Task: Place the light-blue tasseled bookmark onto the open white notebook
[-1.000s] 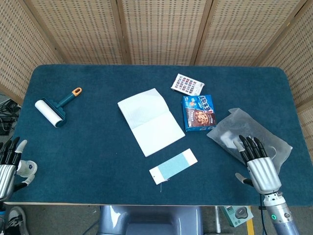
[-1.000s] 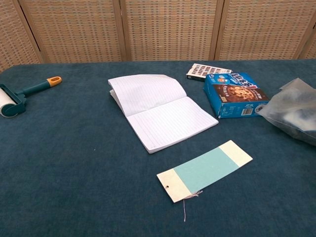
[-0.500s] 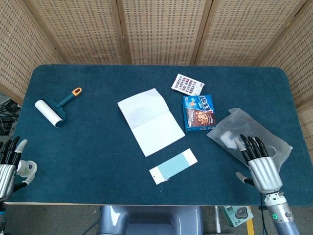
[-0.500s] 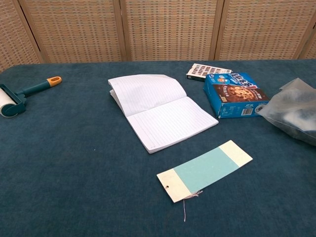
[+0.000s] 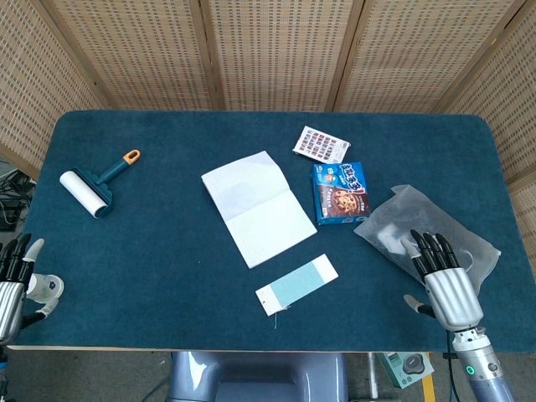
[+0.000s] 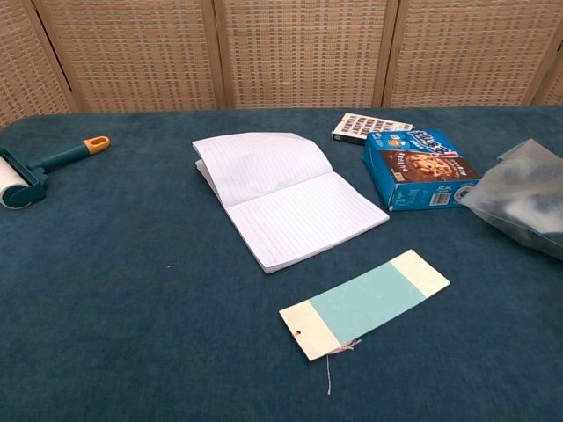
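The light-blue bookmark [image 5: 297, 283] [image 6: 366, 301] lies flat on the blue table, white at both ends, its thin tassel trailing toward the near edge. Just behind it the white notebook [image 5: 258, 208] [image 6: 283, 196] lies open with lined pages up. My right hand [image 5: 442, 280] hovers at the table's near right, fingers straight and apart, holding nothing, well right of the bookmark. At the near left corner my left hand [image 5: 15, 280] is also spread and holds nothing. Neither hand shows in the chest view.
A blue cookie box [image 5: 341, 193] [image 6: 418, 169] and a patterned card [image 5: 321, 144] lie right of the notebook. A translucent plastic bag [image 5: 423, 228] [image 6: 523, 198] sits under my right hand's fingertips. A lint roller [image 5: 96, 185] [image 6: 35, 170] lies far left.
My left hand has stayed in place. A shoe on the floor at the lower left has gone from view; nothing else has moved.
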`<state>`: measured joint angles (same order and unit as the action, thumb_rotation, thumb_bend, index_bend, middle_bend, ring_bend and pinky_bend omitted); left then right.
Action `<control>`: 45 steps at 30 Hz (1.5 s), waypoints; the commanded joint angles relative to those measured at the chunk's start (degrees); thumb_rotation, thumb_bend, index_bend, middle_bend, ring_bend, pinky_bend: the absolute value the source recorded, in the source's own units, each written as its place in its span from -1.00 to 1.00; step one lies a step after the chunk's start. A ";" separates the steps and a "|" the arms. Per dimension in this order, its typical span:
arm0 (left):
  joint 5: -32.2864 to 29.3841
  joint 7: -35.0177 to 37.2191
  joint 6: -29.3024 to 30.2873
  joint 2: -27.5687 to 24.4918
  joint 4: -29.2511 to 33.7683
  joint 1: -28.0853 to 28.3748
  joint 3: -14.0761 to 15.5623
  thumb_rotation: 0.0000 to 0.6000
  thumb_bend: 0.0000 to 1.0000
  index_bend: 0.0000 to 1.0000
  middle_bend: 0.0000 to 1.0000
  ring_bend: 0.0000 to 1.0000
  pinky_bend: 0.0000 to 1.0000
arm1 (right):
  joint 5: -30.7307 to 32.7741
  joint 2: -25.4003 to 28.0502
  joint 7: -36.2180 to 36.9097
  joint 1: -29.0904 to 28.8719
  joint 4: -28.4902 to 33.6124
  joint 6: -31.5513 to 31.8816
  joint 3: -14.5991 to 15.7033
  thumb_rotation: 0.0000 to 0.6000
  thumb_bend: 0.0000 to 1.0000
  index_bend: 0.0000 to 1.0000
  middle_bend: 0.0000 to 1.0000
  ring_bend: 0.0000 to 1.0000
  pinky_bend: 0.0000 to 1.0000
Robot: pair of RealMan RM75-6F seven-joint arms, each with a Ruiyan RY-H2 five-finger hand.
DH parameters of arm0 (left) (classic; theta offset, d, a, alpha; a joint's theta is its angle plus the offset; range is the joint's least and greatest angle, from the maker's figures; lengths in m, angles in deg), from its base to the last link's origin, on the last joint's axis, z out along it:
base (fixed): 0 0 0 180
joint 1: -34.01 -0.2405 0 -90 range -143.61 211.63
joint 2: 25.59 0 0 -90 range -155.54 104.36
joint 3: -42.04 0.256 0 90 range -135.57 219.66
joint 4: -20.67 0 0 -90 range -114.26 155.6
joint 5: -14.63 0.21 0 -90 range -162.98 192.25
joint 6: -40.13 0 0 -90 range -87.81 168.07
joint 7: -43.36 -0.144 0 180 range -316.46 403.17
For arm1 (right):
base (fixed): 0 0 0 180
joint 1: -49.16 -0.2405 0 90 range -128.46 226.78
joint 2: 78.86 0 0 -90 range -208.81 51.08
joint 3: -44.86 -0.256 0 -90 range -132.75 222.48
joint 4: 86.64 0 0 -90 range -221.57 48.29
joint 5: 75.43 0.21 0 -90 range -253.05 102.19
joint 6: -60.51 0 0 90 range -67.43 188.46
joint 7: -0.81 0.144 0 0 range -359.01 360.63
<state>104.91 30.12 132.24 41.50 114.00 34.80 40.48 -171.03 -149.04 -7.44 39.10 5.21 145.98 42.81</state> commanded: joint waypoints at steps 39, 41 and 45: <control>-4.12 -0.27 -2.19 -0.03 -0.13 0.80 -1.61 1.00 -1.00 -1.00 -1.00 -1.00 -1.00 | 9.19 -7.31 -16.37 -17.59 4.59 -28.71 -3.53 1.00 -0.51 -0.56 -1.00 -1.00 -1.00; -4.22 -0.09 -2.10 -0.09 -0.10 0.80 -1.72 1.00 -1.00 -1.00 -1.00 -1.00 -1.00 | 9.67 -7.94 -17.42 -18.54 4.71 -29.95 -3.60 1.00 -0.51 -0.52 -1.00 -1.00 -1.00; -4.37 0.23 -2.06 -0.23 -0.07 0.78 -1.78 1.00 -1.00 -1.00 -1.00 -1.00 -1.00 | 10.74 -9.44 -19.38 -20.41 5.00 -32.08 -3.84 1.00 -0.51 -0.46 -1.00 -1.00 -1.00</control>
<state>100.55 30.35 130.19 41.28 113.94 35.58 38.70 -160.66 -158.04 -26.35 19.08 10.08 114.37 39.10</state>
